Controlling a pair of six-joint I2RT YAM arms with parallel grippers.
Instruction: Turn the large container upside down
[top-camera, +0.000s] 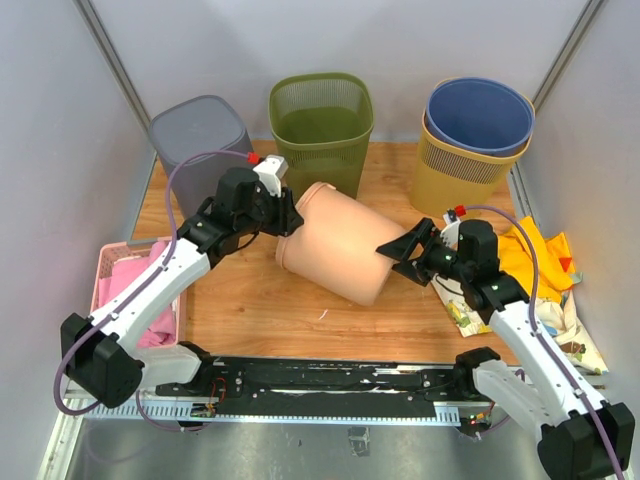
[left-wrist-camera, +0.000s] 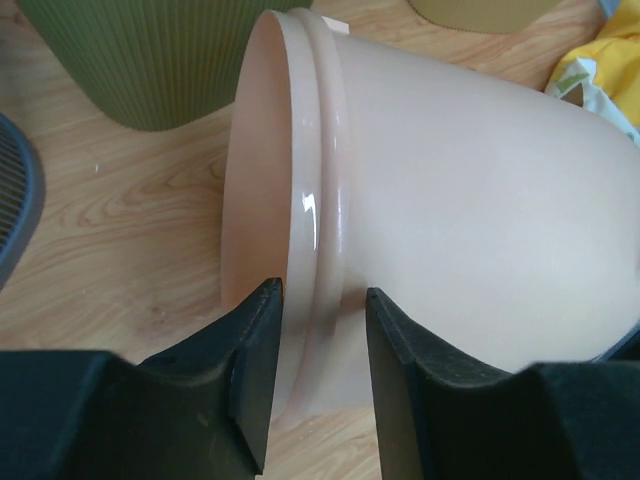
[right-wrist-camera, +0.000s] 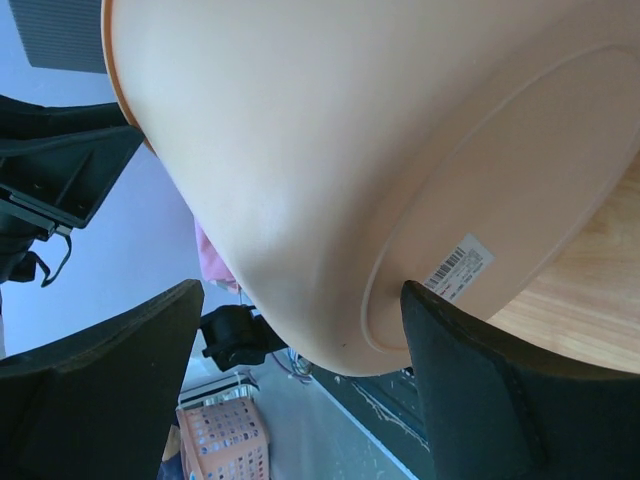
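A: Container (top-camera: 340, 243)?
B: Tipped on its side just in front of the green mesh bin (top-camera: 321, 125); its rim is between the left gripper's closing fingers.
A: Right gripper (top-camera: 395, 258)?
B: Spread wide at the base.

We see a grey bin (top-camera: 198, 135) at back left, an olive mesh wastebasket (top-camera: 322, 120) beside it, a blue bin (top-camera: 480, 112) nested in a yellow basket (top-camera: 450, 180), a pink crate (top-camera: 128, 246) holding pink cloth (top-camera: 125, 280), yellow cloth (top-camera: 530, 255) at right

The big tub (top-camera: 340, 245) lies on its side in the middle of the table (top-camera: 250, 310) — a row of bins (top-camera: 322, 125) behind it, a basket (top-camera: 108, 262) on its left, cloths (top-camera: 545, 260) on its right.
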